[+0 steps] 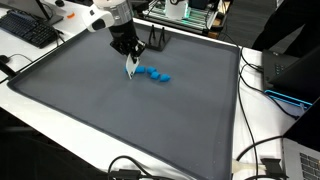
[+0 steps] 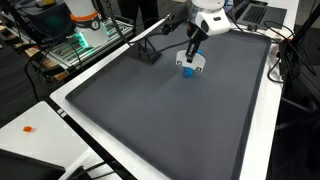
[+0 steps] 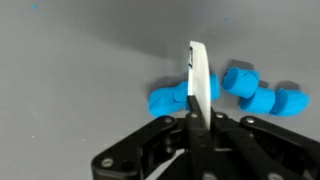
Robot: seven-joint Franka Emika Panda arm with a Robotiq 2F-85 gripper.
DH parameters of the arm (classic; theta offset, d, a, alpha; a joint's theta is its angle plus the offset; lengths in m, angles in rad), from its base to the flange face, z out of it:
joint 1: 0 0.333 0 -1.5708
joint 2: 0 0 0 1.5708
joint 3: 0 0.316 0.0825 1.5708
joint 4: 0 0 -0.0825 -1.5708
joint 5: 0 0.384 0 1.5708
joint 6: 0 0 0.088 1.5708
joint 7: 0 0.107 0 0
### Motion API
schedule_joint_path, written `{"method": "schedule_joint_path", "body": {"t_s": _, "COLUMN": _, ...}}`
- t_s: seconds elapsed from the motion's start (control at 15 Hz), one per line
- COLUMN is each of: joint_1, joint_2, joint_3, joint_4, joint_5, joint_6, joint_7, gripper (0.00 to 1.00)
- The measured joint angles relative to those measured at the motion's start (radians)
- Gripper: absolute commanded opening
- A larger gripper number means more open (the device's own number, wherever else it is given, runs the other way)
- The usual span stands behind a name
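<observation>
My gripper [image 3: 199, 118] is shut on a thin white flat piece [image 3: 200, 72] that stands on edge between the fingers and points down at the mat. Just beyond its tip lies a cluster of small bright blue lumps [image 3: 245, 88], with one lump [image 3: 168, 100] on the other side of the white piece. In both exterior views the gripper [image 1: 127, 52] [image 2: 192, 52] hangs low over the dark grey mat [image 1: 120, 120], the white piece [image 1: 130, 68] [image 2: 197, 62] touching or nearly touching the blue lumps [image 1: 154, 73] [image 2: 186, 70]. The lower edge of the white piece is visible.
The mat has a raised dark grey border [image 1: 238, 110]. A keyboard [image 1: 28, 30] and cables [image 1: 268, 75] lie outside it. A small black stand [image 2: 148, 52] sits near the mat's far edge. An equipment rack [image 2: 85, 38] stands beyond the table.
</observation>
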Motion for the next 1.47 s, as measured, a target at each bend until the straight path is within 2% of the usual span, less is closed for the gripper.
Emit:
{"method": "schedule_joint_path", "body": {"t_s": 0.87, "joint_1": -0.005, "joint_2": -0.002, "joint_3": 0.002, "joint_4": -0.041, "joint_5": 0.01, "joint_6": 0.048, "joint_7": -0.002, "gripper": 0.01}}
{"method": "schedule_joint_path", "body": {"t_s": 1.47, "joint_1": -0.003, "joint_2": -0.049, "joint_3": 0.001, "joint_4": -0.123, "joint_5": 0.015, "joint_6": 0.051, "joint_7": 0.088, "gripper": 0.01}}
